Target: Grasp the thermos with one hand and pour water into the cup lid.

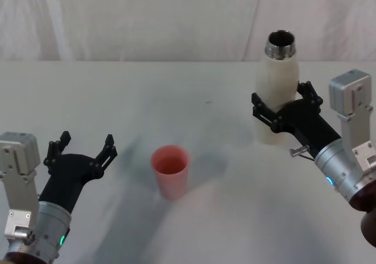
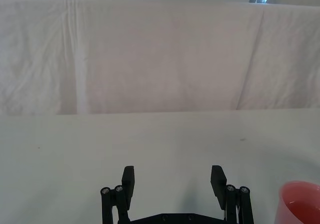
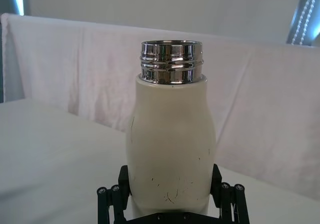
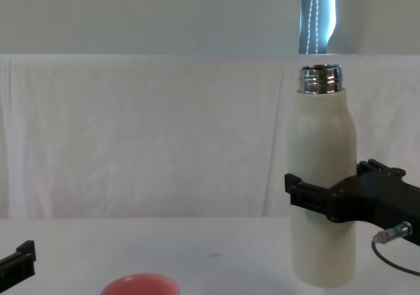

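white table (image 1: 117, 99), one thermos (image 1: 278, 93), one cup lid (image 1: 171, 171), two pincers.

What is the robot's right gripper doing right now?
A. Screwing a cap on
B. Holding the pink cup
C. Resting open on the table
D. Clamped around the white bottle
D: the right gripper is closed around the upright thermos, while the cup lid stands apart.

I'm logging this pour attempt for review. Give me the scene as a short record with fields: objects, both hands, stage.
thermos: upright, uncapped, just above the table's right side
cup lid: upright near the table's middle, apart from the thermos
right hand: closed around the thermos body
left hand: open, holding nothing, left of the cup lid
stage: thermos grasped, not yet tilted
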Controlling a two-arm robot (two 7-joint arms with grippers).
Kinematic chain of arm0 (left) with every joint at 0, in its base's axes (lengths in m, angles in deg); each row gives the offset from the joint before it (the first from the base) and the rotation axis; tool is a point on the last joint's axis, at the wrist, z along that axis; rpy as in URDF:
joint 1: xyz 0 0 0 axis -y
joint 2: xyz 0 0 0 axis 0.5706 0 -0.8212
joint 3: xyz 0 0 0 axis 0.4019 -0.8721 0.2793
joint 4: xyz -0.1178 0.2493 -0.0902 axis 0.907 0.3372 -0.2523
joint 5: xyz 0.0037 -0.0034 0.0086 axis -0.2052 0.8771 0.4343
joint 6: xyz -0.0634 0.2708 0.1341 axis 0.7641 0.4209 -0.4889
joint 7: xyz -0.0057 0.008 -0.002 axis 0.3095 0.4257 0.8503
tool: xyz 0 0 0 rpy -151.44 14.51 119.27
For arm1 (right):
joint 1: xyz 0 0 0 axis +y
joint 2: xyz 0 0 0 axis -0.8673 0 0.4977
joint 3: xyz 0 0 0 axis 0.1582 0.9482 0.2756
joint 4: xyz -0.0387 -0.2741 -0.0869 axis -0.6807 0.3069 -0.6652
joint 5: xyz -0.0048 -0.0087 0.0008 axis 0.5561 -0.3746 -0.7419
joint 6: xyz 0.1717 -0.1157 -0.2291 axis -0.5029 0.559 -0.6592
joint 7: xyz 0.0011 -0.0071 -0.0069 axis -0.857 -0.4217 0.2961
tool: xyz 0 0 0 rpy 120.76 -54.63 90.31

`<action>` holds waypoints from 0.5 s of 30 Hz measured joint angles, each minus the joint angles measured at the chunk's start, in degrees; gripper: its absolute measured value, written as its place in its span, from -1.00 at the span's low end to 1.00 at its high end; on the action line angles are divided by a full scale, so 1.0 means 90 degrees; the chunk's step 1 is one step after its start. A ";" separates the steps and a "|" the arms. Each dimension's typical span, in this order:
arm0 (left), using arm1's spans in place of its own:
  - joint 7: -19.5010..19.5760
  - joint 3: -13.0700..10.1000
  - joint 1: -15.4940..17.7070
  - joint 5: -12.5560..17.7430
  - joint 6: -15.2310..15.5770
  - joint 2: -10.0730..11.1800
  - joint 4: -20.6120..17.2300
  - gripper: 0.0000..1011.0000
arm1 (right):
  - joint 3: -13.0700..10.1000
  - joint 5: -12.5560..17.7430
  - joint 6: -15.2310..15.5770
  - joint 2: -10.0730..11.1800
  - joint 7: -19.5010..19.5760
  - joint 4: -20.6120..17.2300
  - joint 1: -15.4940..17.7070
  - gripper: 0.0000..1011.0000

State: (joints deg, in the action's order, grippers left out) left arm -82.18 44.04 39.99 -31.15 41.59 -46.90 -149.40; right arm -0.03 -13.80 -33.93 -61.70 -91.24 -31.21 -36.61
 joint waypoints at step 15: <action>0.0000 0.0000 0.0000 0.0000 0.0000 0.0000 0.0000 0.98 | -0.0177 0.0421 0.0016 -0.0138 0.0146 0.0204 0.0062 0.88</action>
State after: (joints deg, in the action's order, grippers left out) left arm -82.18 44.04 39.99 -31.15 41.59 -46.90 -149.39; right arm -1.62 -10.01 -33.78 -62.94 -89.93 -29.37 -36.06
